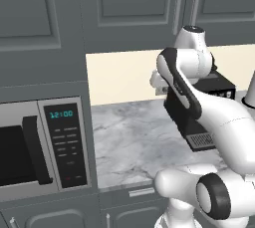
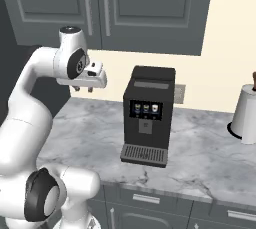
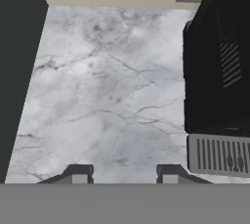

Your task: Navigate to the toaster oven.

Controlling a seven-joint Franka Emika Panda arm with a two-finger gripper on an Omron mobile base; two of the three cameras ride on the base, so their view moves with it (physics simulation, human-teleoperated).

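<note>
Gripper (image 3: 124,171) fingers apart above veined grey marble counter (image 3: 107,81) beside boxy black coffee machine (image 3: 215,71).

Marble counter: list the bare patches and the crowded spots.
Marble counter: bare between the microwave and the coffee machine, under the open fingers. Bare again between that machine and the white paper towel roll. Tightest behind the coffee machine.

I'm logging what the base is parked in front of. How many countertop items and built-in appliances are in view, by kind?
Coffee machine: 1
Microwave: 1
White paper towel roll: 1
Total: 3, none of them a toaster oven. The gripper hangs above the marble counter, jaws apart with nothing between them.
</note>
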